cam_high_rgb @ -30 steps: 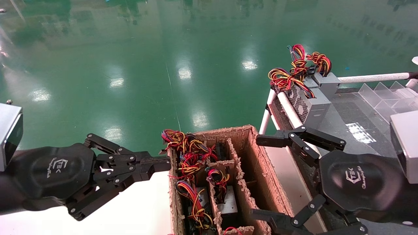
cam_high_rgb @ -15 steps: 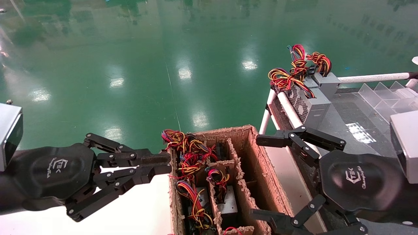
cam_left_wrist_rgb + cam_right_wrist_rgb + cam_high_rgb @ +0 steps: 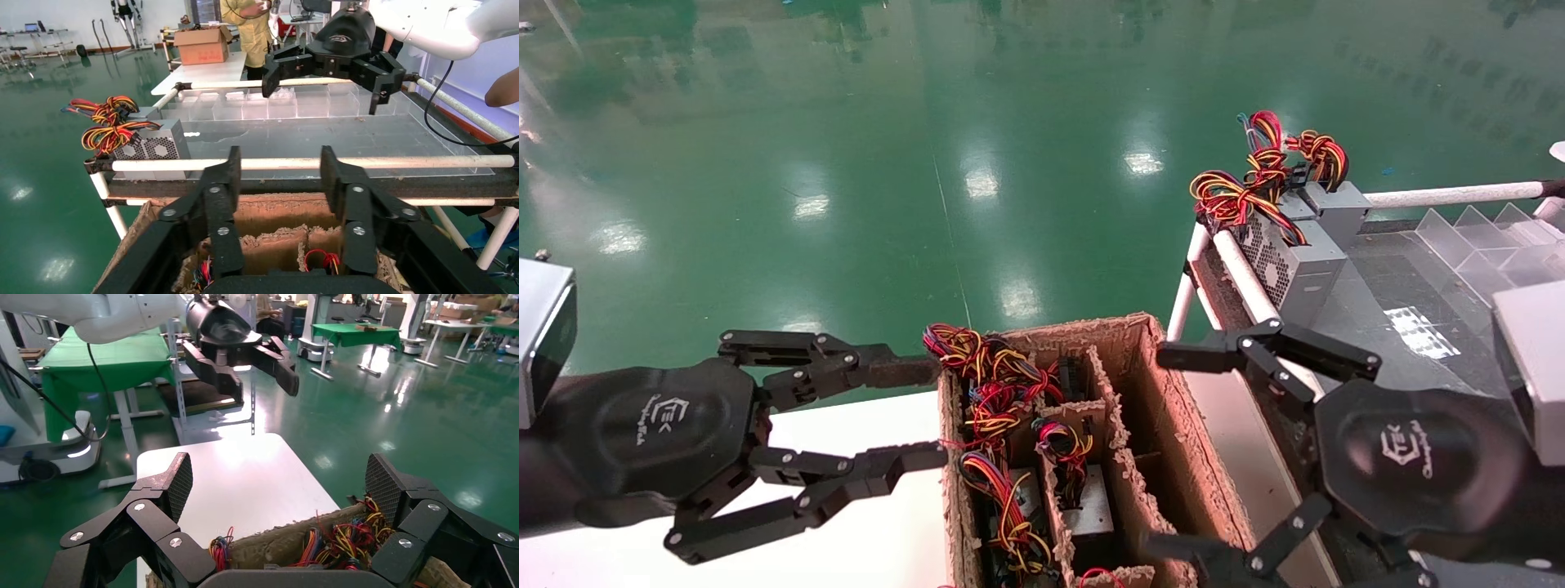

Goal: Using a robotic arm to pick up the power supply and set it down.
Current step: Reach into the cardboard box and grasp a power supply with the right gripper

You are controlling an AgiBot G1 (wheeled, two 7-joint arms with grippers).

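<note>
Several grey power supplies with red, yellow and orange wire bundles stand on end in a brown divided crate; one power supply shows in a middle slot. My left gripper is open beside the crate's left wall, at the wire bundles, with nothing between its fingers. In the left wrist view the left gripper looks across the crate. The right robotic arm's gripper hangs wide open over the crate's right side, holding nothing. From the right wrist, the right gripper spans the crate wall.
Two more grey units with wires lie on a white-railed rack at the right, beside clear plastic dividers. A white table lies under my left arm. Glossy green floor lies beyond.
My left gripper's fingers have spread from nearly shut to partly open beside the crate. The right gripper has shifted only slightly.
</note>
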